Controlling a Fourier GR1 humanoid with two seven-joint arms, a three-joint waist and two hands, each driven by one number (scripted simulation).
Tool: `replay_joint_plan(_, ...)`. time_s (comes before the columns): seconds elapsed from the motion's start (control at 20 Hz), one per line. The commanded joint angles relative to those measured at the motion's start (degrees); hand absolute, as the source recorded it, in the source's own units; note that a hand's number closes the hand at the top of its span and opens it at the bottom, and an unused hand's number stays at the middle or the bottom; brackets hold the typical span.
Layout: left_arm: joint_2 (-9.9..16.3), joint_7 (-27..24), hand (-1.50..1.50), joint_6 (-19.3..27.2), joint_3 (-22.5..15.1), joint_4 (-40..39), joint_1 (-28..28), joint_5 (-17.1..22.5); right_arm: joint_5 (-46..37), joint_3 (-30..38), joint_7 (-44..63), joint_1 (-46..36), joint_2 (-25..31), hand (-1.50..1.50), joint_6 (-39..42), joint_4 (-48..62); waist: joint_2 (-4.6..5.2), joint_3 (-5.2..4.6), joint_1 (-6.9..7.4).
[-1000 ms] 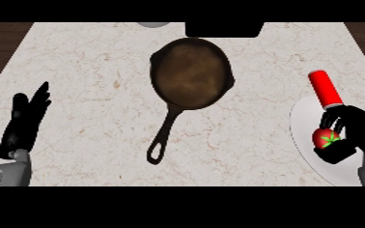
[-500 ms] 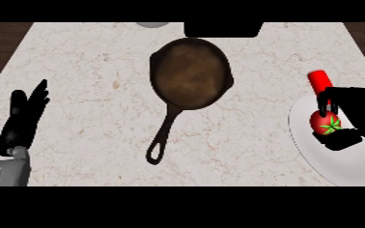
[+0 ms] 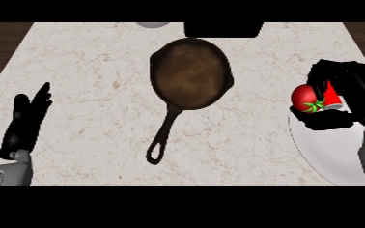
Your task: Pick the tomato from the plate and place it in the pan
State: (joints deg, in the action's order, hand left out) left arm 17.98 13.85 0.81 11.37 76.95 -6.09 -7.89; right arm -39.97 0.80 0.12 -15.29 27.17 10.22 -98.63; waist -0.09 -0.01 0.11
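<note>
Left hand: positioned at the lower left of the frame, over the marble counter. The fingers are straight and point toward the top of the frame. The hand holds nothing and touches no object. Its grey forearm enters at the lower left corner.

Pan: located at the centre of the frame, slightly above the middle. It is a dark, round skillet with a brown interior. The handle extends toward the lower left and ends in a loop. The pan contains nothing and lies well apart from both hands.

Tomato: located at the right of the frame, at mid height. It is red, with a green stem patch on its lower right side. It sits just beyond the upper left rim of the plate, to the right of the pan and apart from it.

Right hand: located at the right edge of the frame. The fingers are curled round the tomato, enclosing it from above, from the right and from below. A second red object shows between the fingers, just right of the tomato; its identity cannot be determined.

Plate: white, at the lower right of the frame, partly cut off by the right edge. Its upper part is covered by the right hand.
</note>
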Motion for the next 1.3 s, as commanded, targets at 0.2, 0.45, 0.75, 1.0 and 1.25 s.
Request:
replay_joint_plan(0.2, -0.94, -0.19, 0.0, 0.94, -0.57, -1.09, -1.57, -1.62, -0.36, -2.74, 6.48, -15.37, -10.04, 1.5, -0.36, 9.63, 0.2, 0.0, 0.65)
replay_joint_plan(0.45, -0.2, -0.46, 0.0, -0.91, 0.28, -1.36, -1.8, -0.2, -2.33, -3.18, 7.76, -23.31, -17.57, 1.5, -6.06, 24.91, 0.44, 0.01, 1.35)
replay_joint_plan(0.75, -1.15, 1.27, 0.0, -0.69, -0.77, 0.71, -2.41, -0.82, -3.35, -1.32, 7.12, -34.1, -23.09, 1.5, -11.21, 41.77, 0.49, 0.02, 1.38)
replay_joint_plan(1.0, -0.58, 1.21, 0.0, -0.59, -0.65, 0.87, -2.47, -1.43, -5.18, -1.18, 3.42, -38.45, -27.02, 1.5, -21.27, 58.1, 0.95, 0.05, 2.78)
replay_joint_plan(1.25, -0.49, -0.49, 0.0, -0.87, -0.36, -2.15, -4.48, -1.46, -0.96, 0.01, -0.33, -45.81, -27.13, 1.5, -24.73, 71.33, 1.34, 0.04, 3.71)
